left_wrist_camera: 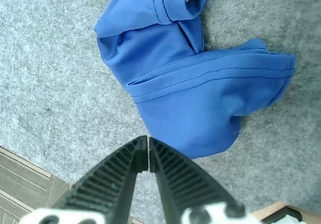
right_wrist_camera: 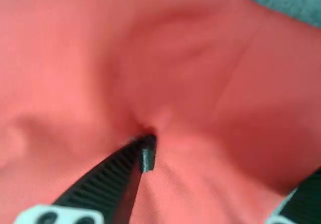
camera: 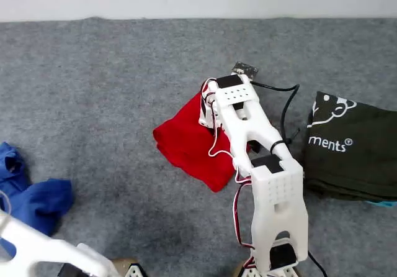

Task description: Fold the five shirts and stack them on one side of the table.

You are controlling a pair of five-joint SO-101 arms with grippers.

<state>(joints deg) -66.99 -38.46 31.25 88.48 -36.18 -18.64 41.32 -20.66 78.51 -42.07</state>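
A red shirt (camera: pixel 186 143) lies partly folded mid-table. My right gripper (camera: pixel 209 112) sits at its far right edge. In the right wrist view the red shirt (right_wrist_camera: pixel 210 73) puckers at the right gripper (right_wrist_camera: pixel 146 143), which is open on the cloth; both fingers show, spread wide apart. A crumpled blue shirt (camera: pixel 34 199) lies at the left edge. My left gripper (left_wrist_camera: pixel 149 151) hangs shut and empty just above the near hem of that blue shirt (left_wrist_camera: pixel 200 93). A folded dark green shirt (camera: pixel 353 153) tops a stack at the right.
Grey carpet-like cloth (camera: pixel 105 90) covers the table. The left arm (camera: pixel 37 249) enters at the near left corner. A light blue edge (camera: pixel 381 203) peeks from under the green stack. A wooden table edge (left_wrist_camera: pixel 20 184) appears beside the left gripper.
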